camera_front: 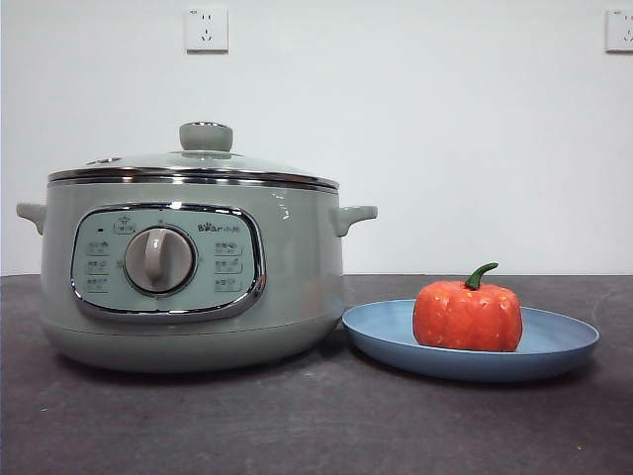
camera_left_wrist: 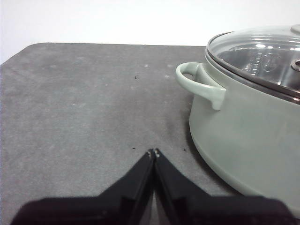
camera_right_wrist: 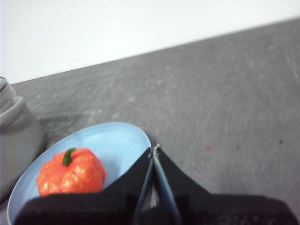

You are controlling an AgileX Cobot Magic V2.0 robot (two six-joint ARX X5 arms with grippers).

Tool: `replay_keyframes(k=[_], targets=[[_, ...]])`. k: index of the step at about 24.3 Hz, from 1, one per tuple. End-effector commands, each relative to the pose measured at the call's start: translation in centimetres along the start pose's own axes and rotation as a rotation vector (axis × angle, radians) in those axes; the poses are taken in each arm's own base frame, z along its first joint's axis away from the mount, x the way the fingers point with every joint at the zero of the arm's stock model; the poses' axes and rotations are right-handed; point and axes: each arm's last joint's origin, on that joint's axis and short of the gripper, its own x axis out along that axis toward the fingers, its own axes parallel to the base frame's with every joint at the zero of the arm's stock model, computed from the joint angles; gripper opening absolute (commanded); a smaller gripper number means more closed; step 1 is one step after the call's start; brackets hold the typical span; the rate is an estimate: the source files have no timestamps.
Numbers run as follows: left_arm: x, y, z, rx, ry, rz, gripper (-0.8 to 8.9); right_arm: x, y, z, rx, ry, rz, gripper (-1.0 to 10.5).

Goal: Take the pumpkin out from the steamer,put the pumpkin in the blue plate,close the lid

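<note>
Left hand (camera_left_wrist: pixel 154 152): jaws pressed together, tips meeting, gripping nothing; it hangs over bare dark surface (camera_left_wrist: pixel 84 108), off to one side of the steamer (camera_left_wrist: pixel 248 140) and clear of its side handle (camera_left_wrist: pixel 199 84). Right hand (camera_right_wrist: pixel 153 149): jaws likewise closed on nothing, hovering just past the rim of the blue plate (camera_right_wrist: pixel 117 140), apart from the pumpkin (camera_right_wrist: pixel 71 172). Neither hand shows in the front view. Pumpkin sits upright in the blue plate, green stem (camera_front: pixel 481 274) up, slightly toward the steamer side of centre; the plate rests on the surface just beside the steamer base, rim close to it, contact not clear. Lid (camera_front: pixel 198 163) sits level on the steamer's chrome rim, knob (camera_front: pixel 206 136) on top; through the glass in the left wrist view only a metal insert can be made out. Judgement: all three steps read as done, pumpkin out, plated, lid closed; this looks like the finish, both hands empty and withdrawn. Next move would call for little more than keeping clear of plate and handle, perhaps checking the lid is seated all round. Writing: a brand mark on the control panel (camera_front: pixel 168 262) to the upper right of the dial (camera_front: pixel 159 259), reading roughly "Bear" with small characters after it, not legible; button labels too small to read. Two wall sockets (camera_front: pixel 206 29) behind, no readable text.
</note>
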Motion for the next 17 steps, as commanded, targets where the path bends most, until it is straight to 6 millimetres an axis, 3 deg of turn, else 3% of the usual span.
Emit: replay_keyframes(k=[1,17], targets=[[0.16,0.03,-0.46,-0.003,0.011,-0.001,-0.04,0.09,-0.12,-0.42,0.043,0.021,-0.010,0.0],[0.16,0.03,-0.46,-0.003,0.011,-0.001,-0.04,0.09,-0.13,-0.48,0.043,0.027,-0.011,0.0]])
